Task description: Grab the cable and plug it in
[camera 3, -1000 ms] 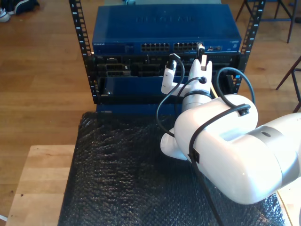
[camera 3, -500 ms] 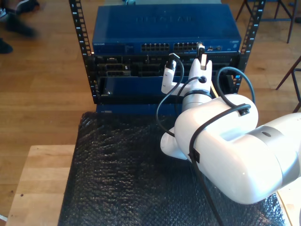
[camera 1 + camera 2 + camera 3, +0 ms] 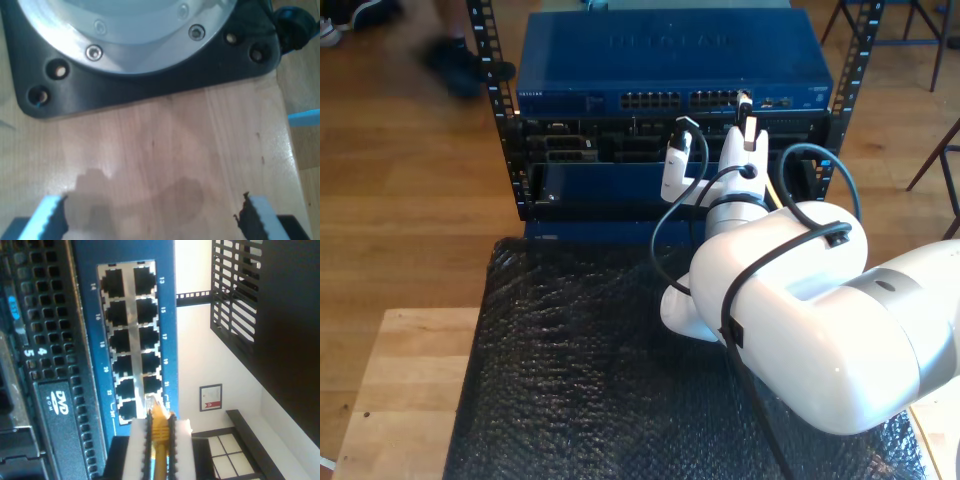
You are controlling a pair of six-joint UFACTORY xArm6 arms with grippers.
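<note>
The yellow cable [image 3: 159,429] is clamped between the white fingers [image 3: 135,450] of my second gripper [image 3: 159,445], which is shut on it. Its clear plug [image 3: 153,404] points at the bottom end of the port block [image 3: 131,340] on the blue switch [image 3: 85,345], its tip just short of the ports numbered 21 to 24. In the exterior view my second gripper [image 3: 747,118] is raised against the right-hand ports of the switch [image 3: 670,60]. My first gripper [image 3: 155,220] hangs open over bare wood, nothing between its blue pads [image 3: 50,215].
The switch sits in a black rack [image 3: 490,90] above other black units with vents [image 3: 45,315]. A black bubble mat [image 3: 580,370] covers the wooden table [image 3: 400,400]. A black arm base plate [image 3: 150,95] is bolted to the wood. A person's shoes [image 3: 465,60] are at the exterior view's top left.
My second gripper has crept slightly closer to the switch ports with the cable. The person's shoes have moved rightwards along the floor in the exterior view.
</note>
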